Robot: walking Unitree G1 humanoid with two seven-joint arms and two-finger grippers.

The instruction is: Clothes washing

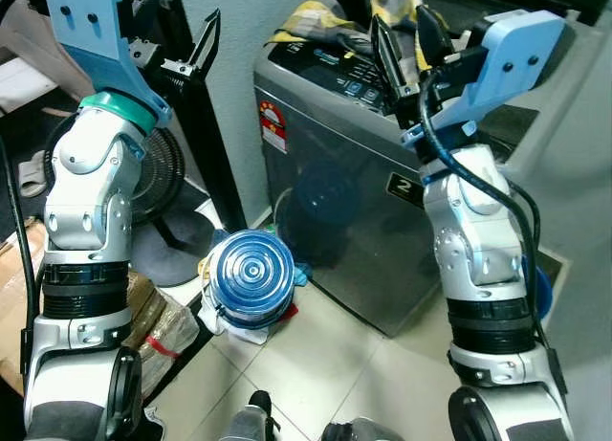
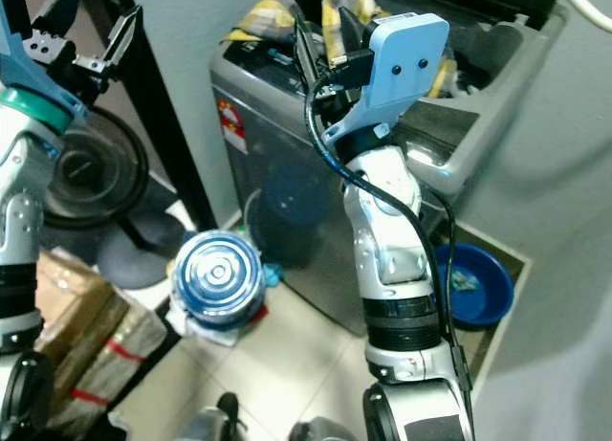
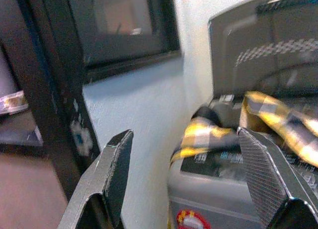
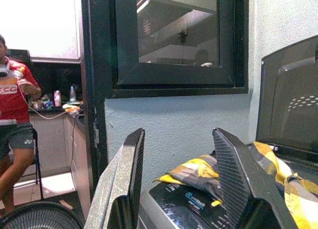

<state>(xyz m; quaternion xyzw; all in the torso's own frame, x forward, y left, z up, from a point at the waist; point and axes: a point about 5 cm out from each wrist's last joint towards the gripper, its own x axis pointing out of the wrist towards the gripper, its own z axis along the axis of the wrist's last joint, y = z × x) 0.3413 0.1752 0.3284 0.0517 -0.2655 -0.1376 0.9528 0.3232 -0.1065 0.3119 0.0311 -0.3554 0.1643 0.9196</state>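
A grey top-loading washing machine stands against the wall with its lid raised. A yellow and grey checked cloth lies draped over its control panel and rim. My right gripper is held up just above the panel, beside the cloth, open and holding nothing; the right wrist view looks between its fingers at the cloth. My left gripper is raised to the left of the machine, near a black door frame, also open and holding nothing, with the cloth ahead of it.
A round blue lidded container sits on rags on the tiled floor in front of the machine. A floor fan and cardboard boxes are at left. A blue basin lies right of the machine. A person in red sits far off.
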